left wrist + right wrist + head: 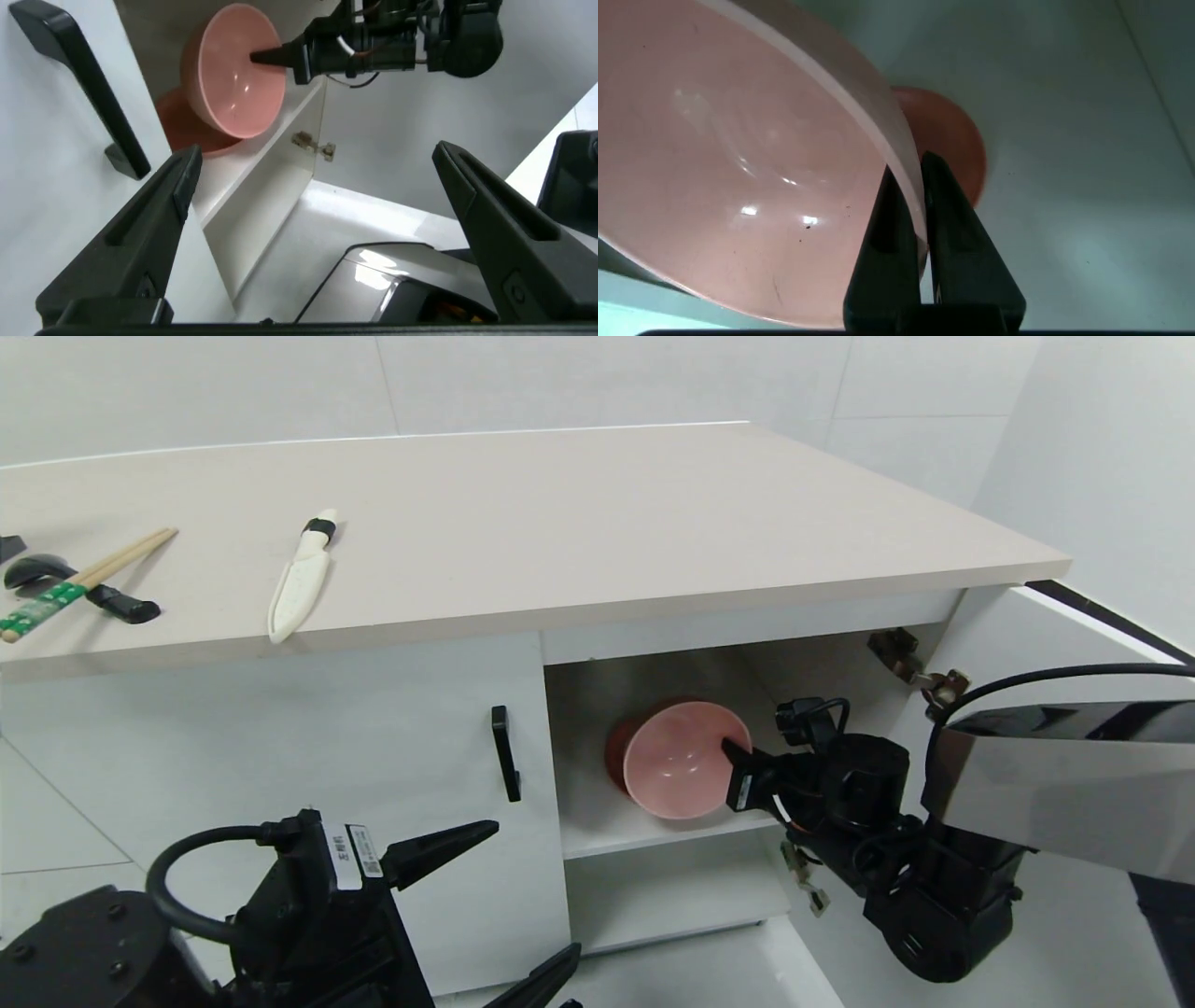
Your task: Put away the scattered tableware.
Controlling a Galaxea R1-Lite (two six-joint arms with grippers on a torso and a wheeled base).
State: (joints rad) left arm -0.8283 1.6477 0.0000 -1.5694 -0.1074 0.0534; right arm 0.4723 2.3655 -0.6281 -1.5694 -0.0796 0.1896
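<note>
My right gripper (736, 749) is shut on the rim of a pink bowl (677, 758), held tilted on its side inside the open cupboard, just above the shelf (635, 829). In the right wrist view the fingers (895, 245) pinch the bowl (738, 177) rim. A darker red bowl (616, 747) sits behind it on the shelf. On the countertop lie a white sheathed knife (302, 577), chopsticks (84, 581) and a black spoon (65, 581). My left gripper (523, 905) hangs open, low in front of the closed left cupboard door; its fingers (140, 233) are spread wide with nothing between them.
The right cupboard door (1055, 644) stands swung open beside my right arm. The closed left door has a black handle (505, 752). A lower shelf space (672, 896) lies under the bowl's shelf. The countertop (579, 523) is bare to the right of the knife.
</note>
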